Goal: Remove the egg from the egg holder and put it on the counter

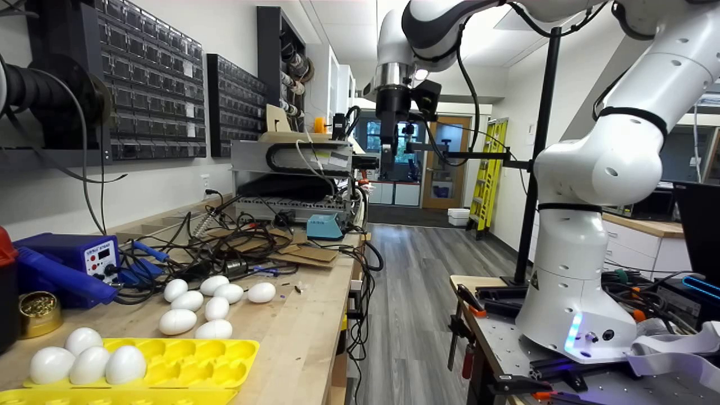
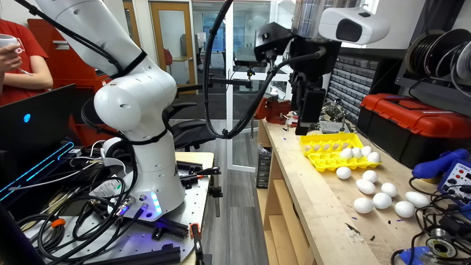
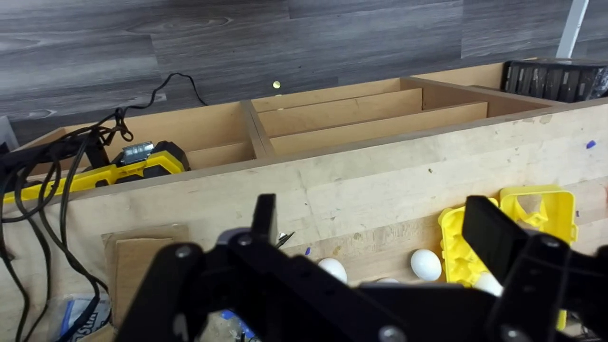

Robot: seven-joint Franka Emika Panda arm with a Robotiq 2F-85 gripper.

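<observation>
White eggs (image 1: 125, 365) were split between the yellow egg carton (image 1: 194, 365) and the desk (image 1: 292, 337)

Four eggs sat in the cups of the unfolded carton, grouped at the end nearer a black-and-red toolbox (image 2: 415, 132); eight others lay loose on the bare wood near it. Which egg the task meant could not be told. In the wrist view, one loose egg (image 3: 426, 264) lay just beside the carton's rim.

The claw (image 3: 373, 211) was released, its two fingers (image 3: 491, 240) spread wide apart. In both exterior views it hung pointing down, well above the desk.

Toward the wall (image 1: 157, 185) from the loose eggs stood a blue soldering station (image 1: 101, 253) and a brass tip cleaner (image 1: 39, 309); a tangle of black cables (image 1: 256, 239) sprawled beyond, with torn cardboard (image 1: 309, 254) beside it. The white Franka arm (image 2: 136, 99) stood on a perforated metal plate (image 2: 189, 211), across a gray plank floor (image 1: 405, 315) from the desk. In an exterior view, a yellow stepladder (image 1: 489, 174) stood in the background. In an exterior view, a red-shirted person (image 2: 27, 73) held a pale mug (image 2: 6, 41).
</observation>
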